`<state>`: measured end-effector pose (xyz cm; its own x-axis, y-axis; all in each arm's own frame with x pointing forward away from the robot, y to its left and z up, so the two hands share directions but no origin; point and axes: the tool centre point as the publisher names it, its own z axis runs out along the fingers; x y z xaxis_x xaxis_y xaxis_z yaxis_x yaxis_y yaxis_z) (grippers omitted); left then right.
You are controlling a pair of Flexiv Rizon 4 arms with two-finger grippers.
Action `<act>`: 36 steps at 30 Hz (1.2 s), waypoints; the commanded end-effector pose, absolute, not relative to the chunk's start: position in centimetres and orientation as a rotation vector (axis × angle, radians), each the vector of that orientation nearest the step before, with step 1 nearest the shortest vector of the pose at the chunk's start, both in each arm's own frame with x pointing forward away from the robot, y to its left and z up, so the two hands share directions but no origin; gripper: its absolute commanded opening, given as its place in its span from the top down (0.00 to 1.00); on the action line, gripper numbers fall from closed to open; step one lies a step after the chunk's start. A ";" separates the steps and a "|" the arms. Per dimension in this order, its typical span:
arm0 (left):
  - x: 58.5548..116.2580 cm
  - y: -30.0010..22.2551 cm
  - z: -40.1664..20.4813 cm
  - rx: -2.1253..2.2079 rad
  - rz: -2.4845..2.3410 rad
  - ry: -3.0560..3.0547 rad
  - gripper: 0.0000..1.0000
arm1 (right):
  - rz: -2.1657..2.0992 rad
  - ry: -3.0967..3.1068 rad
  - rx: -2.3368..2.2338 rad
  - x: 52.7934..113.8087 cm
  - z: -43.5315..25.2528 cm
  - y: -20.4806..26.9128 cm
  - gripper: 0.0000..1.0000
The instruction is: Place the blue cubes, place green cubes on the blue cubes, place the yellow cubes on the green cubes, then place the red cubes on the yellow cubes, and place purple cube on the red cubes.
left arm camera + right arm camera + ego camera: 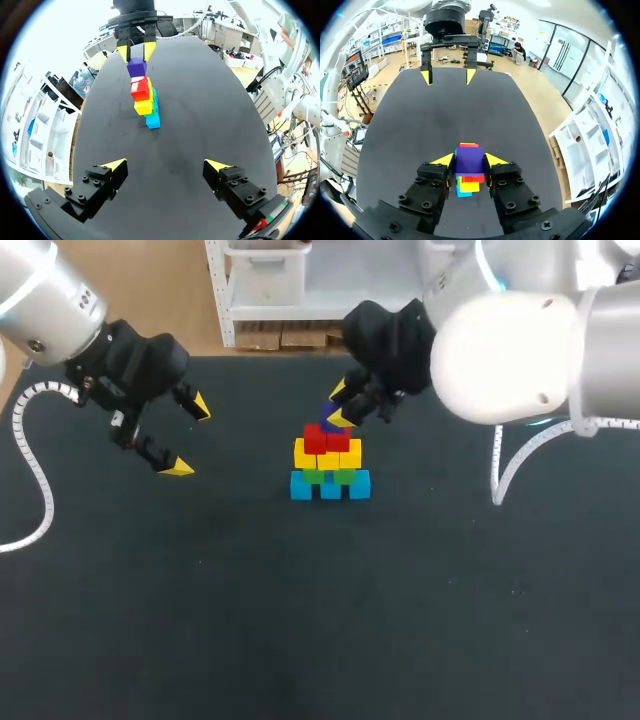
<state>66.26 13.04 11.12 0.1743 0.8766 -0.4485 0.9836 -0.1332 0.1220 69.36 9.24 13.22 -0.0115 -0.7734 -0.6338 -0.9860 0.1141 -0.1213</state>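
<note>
A stack of cubes stands mid-table: blue cubes [330, 486] at the bottom, then green cubes [328, 476], yellow cubes [328, 454] and red cubes [326, 439]. My right gripper [339, 405] is over the stack, shut on the purple cube [333, 426], whose underside is a little above the red layer. In the right wrist view the purple cube [469, 160] fills the gap between the fingers of the right gripper [469, 161], with red [472, 178], yellow [469, 187] and blue [462, 193] edges showing below. My left gripper [190, 437] hangs open to the left of the stack, holding nothing.
The dark table [300, 620] holds only the stack. From the left wrist view, the left gripper [166, 165] faces the stack, with the purple cube [136, 66] and the right gripper [136, 50] at its far side.
</note>
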 end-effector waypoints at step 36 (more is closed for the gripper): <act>66.3 13.1 11.1 2.073 -0.380 1.753 0.00 | 0.520 1.854 -1.745 70.2 12.1 10.0 0.80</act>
<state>66.26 13.04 11.12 0.1743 0.8766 -0.4485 0.9836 -0.1332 0.1220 70.05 9.91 12.08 -0.0187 -0.7857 -0.6184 -0.9921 0.0912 -0.0858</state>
